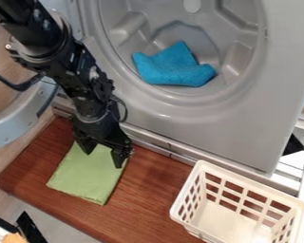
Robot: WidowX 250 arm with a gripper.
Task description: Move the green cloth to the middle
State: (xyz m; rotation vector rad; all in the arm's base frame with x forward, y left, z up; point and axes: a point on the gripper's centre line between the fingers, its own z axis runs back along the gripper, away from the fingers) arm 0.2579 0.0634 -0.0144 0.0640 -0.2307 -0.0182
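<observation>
On the wooden counter (156, 190), left side, green cloth (85, 178) lies flat; claw (104, 159) released, tips spread at its upper end. Risks: closing too high would skim the thin fabric and miss; a shallow pinch could slip or rumple it mid-move. Cloth looks near-square; long axis, weakly marked, probably runs upper right to lower left, upper end towards claw.
</observation>
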